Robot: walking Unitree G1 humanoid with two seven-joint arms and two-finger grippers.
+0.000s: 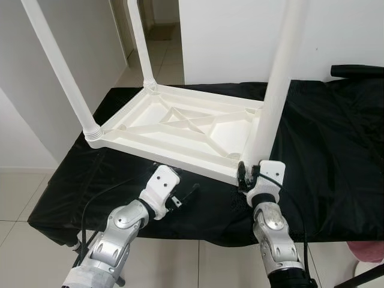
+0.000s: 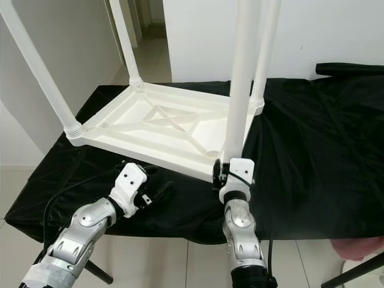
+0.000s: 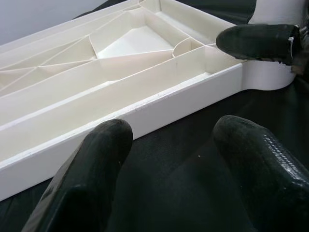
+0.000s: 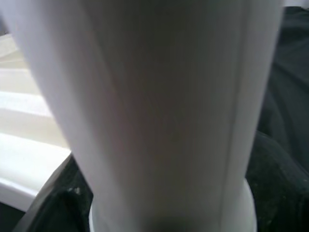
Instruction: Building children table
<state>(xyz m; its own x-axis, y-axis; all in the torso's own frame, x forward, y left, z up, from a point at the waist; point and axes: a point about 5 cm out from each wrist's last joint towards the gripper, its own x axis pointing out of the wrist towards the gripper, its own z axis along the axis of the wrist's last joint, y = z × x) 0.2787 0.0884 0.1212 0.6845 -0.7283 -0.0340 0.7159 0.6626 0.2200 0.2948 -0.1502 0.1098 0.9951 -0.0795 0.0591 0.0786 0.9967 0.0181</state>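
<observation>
Right pincer (image 1: 249,174) is clamped on the base of the near-right leg (image 1: 273,96), at the corner socket of the upturned white tabletop (image 1: 180,129), which lies on the black-draped surface (image 1: 324,156). All four legs stand up, so this looks like seating the last one; next it likely needs a firm twist or press. Left pincer (image 1: 186,197) hovers open, forearm reaching forward low, just beside the tabletop's near edge.

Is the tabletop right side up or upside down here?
Upside down. The tabletop lies on the black cloth with its ribbed underside facing up, and the legs point upward from its corners.
</observation>
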